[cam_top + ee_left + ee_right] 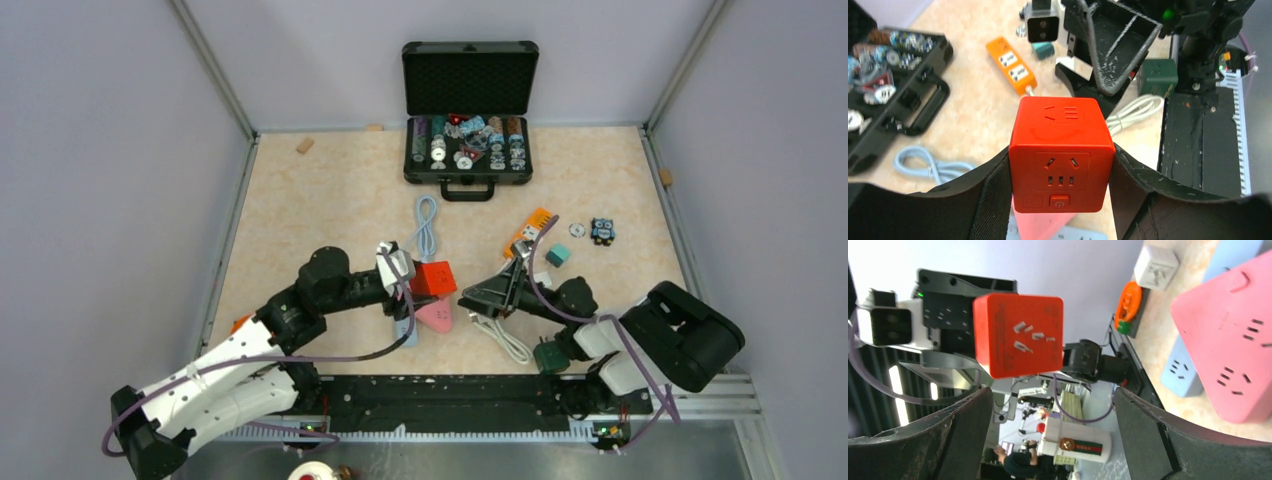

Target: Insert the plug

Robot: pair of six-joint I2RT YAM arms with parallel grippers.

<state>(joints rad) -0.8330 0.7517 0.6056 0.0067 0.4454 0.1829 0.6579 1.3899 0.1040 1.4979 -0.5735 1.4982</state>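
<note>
My left gripper (425, 281) is shut on a red cube socket (434, 277) and holds it above the table. In the left wrist view the cube (1060, 150) sits between both fingers, its socket face and power button toward the camera. My right gripper (468, 295) is open and empty, just right of the cube and pointing at it. In the right wrist view the cube (1019, 335) floats beyond my spread fingers (955, 432). A white cable (505, 338) lies coiled on the table below the right gripper; its plug end does not show clearly.
A pink triangular power strip (436, 316) lies on a light blue strip (405, 335) under the cube. A dark green cube (549, 355), orange strip (527, 232), teal cube (558, 255), light blue cable (426, 225) and an open black case (468, 160) surround the area.
</note>
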